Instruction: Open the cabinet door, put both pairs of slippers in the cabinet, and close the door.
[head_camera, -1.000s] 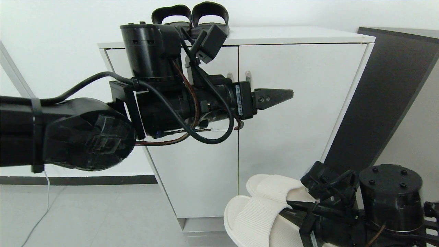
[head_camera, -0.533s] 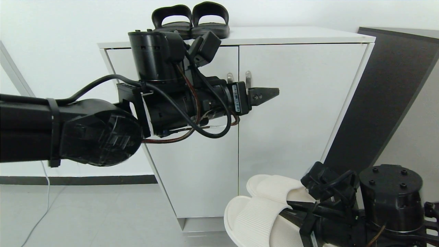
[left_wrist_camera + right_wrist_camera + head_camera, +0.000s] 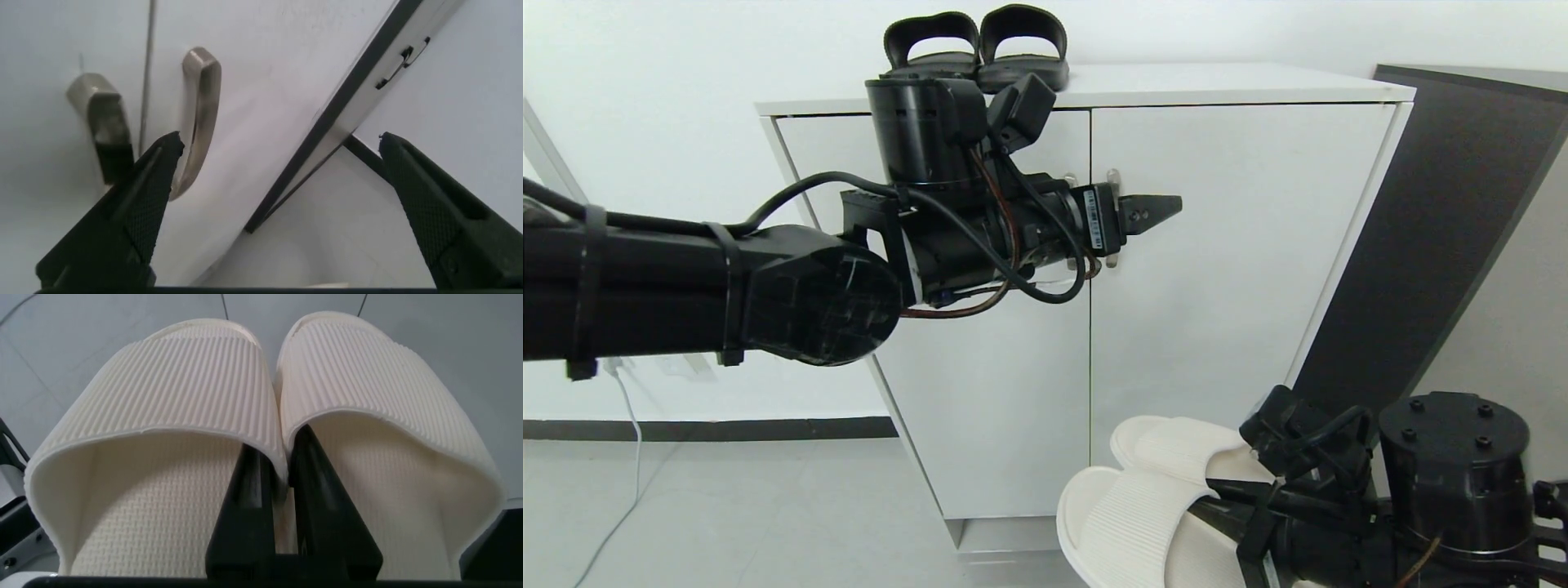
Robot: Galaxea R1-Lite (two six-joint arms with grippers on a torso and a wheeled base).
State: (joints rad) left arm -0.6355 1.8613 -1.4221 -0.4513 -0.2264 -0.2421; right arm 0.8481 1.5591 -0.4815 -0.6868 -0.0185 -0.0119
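Observation:
The white cabinet (image 3: 1241, 245) stands with both doors closed, two metal handles (image 3: 1112, 178) side by side at the centre seam. A pair of black slippers (image 3: 976, 45) rests on its top. My left gripper (image 3: 1152, 212) hovers open just in front of the handles; in the left wrist view one handle (image 3: 196, 114) lies close to one of its fingers (image 3: 131, 220), not between them. Low on the right, my right gripper (image 3: 278, 469) is shut on the pair of white slippers (image 3: 1143, 490), pinching their two inner walls together.
A dark grey panel (image 3: 1437, 229) leans beside the cabinet's right side. A white wall is behind, and a thin white cable (image 3: 621, 490) runs over the grey floor at the left.
My left arm has moved in toward the cabinet, bringing the gripper from in front of the right door closer to the handles. The right arm and the white slippers have stayed put.

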